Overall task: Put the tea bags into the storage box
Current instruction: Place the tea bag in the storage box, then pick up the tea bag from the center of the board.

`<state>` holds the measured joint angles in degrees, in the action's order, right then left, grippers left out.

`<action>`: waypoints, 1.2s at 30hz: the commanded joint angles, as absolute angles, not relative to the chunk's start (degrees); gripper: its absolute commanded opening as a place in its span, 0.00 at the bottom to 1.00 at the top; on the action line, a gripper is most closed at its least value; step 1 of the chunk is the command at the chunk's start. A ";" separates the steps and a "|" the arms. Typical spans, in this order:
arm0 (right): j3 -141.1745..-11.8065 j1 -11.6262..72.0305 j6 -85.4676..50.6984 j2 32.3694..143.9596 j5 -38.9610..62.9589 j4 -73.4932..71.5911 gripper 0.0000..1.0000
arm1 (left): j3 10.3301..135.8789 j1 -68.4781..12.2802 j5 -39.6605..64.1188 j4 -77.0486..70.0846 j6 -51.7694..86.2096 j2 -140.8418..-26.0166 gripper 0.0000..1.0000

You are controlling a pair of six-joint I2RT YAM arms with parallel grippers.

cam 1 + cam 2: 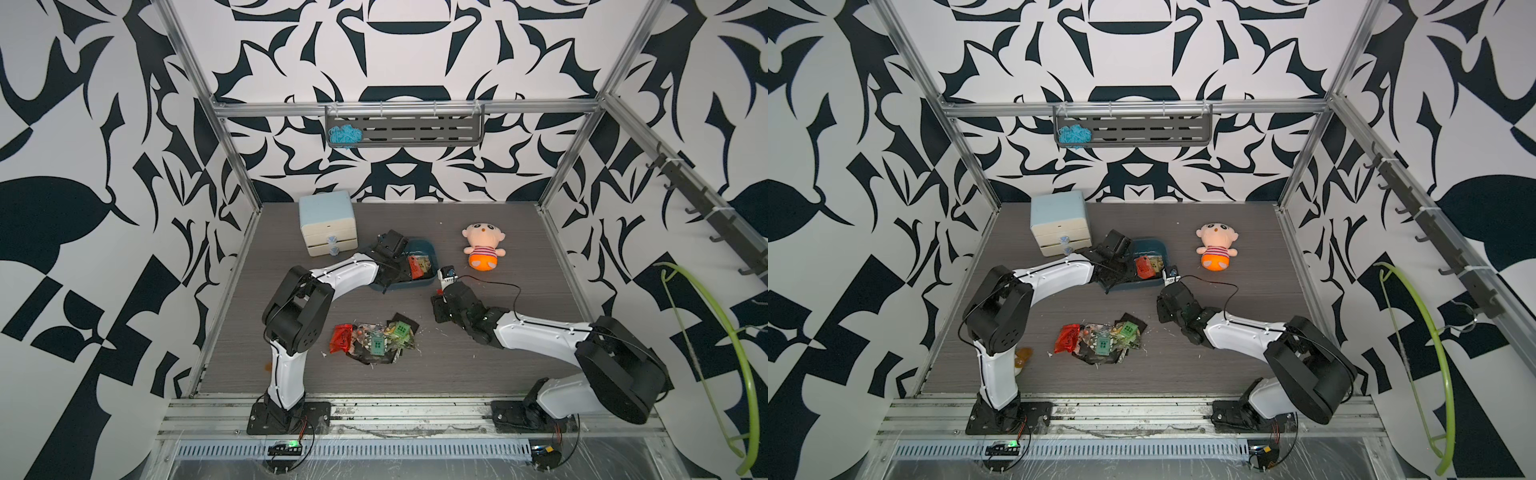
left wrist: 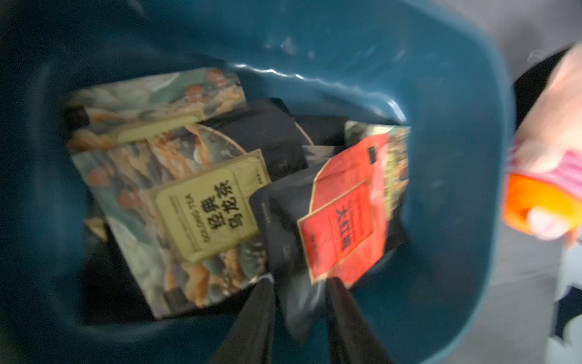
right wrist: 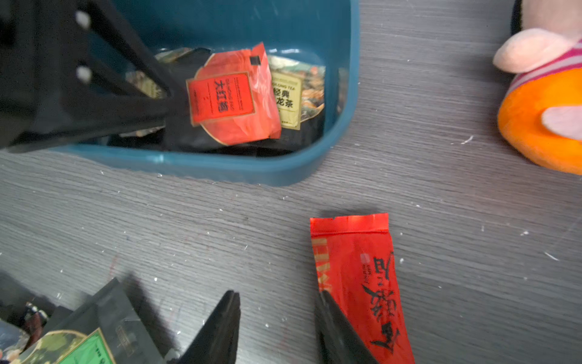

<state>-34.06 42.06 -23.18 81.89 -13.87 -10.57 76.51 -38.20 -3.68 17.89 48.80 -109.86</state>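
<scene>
The storage box point(image 1: 409, 285) point(image 1: 1138, 285) is a teal tray at the middle of the table, with several tea bags point(image 1: 417, 266) inside. My left gripper point(image 2: 300, 283) reaches down into it. Its fingers stand apart, open, with the edge of a dark, red-labelled sachet point(image 2: 283, 227) lying loose between the tips, next to a beige-labelled one point(image 2: 204, 214). A pile of tea bags point(image 1: 374, 338) point(image 1: 1100, 338) lies near the front. My right gripper point(image 3: 277, 294) hangs open over bare table just in front of the box, one finger over the edge of a shiny red sachet point(image 3: 359, 283).
A plush doll point(image 1: 482, 247) lies right of the box. A pale blue-and-cream drawer cabinet point(image 1: 328, 226) stands at the back left. A small orange object point(image 1: 1023, 355) sits by the left arm's base. A wall shelf point(image 1: 405, 129) holds blue yarn.
</scene>
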 commanded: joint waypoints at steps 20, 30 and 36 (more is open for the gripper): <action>-37.72 41.90 -22.88 83.93 -7.03 -11.08 0.43 | 55.61 -48.25 -14.05 15.82 53.95 -82.68 0.62; -37.18 41.94 -23.12 82.75 -2.74 -10.18 0.43 | 45.64 -55.95 -16.57 14.03 60.20 -71.99 0.62; -34.86 42.53 -22.96 76.20 -0.09 -6.02 0.45 | 43.69 -61.31 -18.78 14.91 62.73 -69.08 0.62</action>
